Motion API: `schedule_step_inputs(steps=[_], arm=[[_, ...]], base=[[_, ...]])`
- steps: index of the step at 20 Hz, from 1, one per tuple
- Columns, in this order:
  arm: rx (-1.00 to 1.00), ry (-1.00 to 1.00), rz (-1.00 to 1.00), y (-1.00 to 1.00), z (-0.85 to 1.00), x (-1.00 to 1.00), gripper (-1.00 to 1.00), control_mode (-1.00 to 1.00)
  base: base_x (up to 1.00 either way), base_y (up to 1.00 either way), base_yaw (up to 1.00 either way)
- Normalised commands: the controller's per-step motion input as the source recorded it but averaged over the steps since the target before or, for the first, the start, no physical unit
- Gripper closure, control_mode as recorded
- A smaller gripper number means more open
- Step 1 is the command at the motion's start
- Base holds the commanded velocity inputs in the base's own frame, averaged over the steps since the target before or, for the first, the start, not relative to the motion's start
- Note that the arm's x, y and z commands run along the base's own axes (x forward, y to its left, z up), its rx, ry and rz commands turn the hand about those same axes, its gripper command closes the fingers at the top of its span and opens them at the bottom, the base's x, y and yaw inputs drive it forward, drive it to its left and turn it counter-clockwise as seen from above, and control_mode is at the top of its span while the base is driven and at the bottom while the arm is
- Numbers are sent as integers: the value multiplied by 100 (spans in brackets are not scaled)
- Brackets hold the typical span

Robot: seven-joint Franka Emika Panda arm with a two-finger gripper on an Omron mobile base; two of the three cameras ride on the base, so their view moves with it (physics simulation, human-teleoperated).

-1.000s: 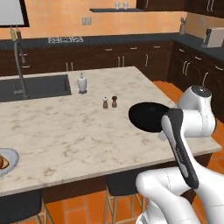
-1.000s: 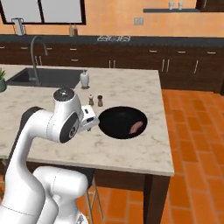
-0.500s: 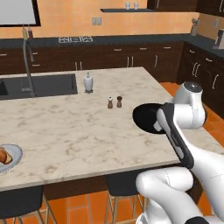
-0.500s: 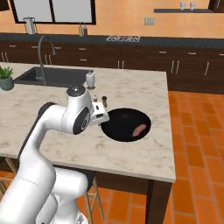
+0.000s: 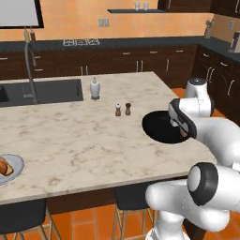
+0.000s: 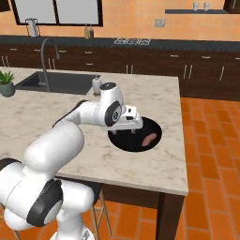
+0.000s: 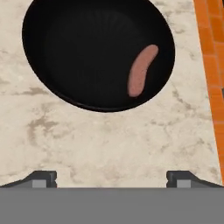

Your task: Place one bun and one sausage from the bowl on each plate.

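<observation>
Your gripper stood wide open and held nothing, above the counter near the bowl, where one sausage lay.

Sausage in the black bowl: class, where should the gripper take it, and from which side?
Grip the sausage at its middle, from straight above, jaws across its narrow width. It lies flat and slightly curved, alone in the shallow bowl, so probably nothing blocks open fingers.
</observation>
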Motion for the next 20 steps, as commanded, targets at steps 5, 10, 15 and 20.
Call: schedule_step_inputs(steps=[5, 10, 15, 20], arm=[[14, 11, -11, -44, -45, 89, -100, -100], [7, 3, -4, -16, -61, 84, -100, -100], [0, 1, -7, -35, -74, 59, -100, -100], [0, 3, -6, -26, -58, 59, -100, -100]], base=[[0, 0, 0], [0, 0, 0], [0, 0, 0], [0, 0, 0]])
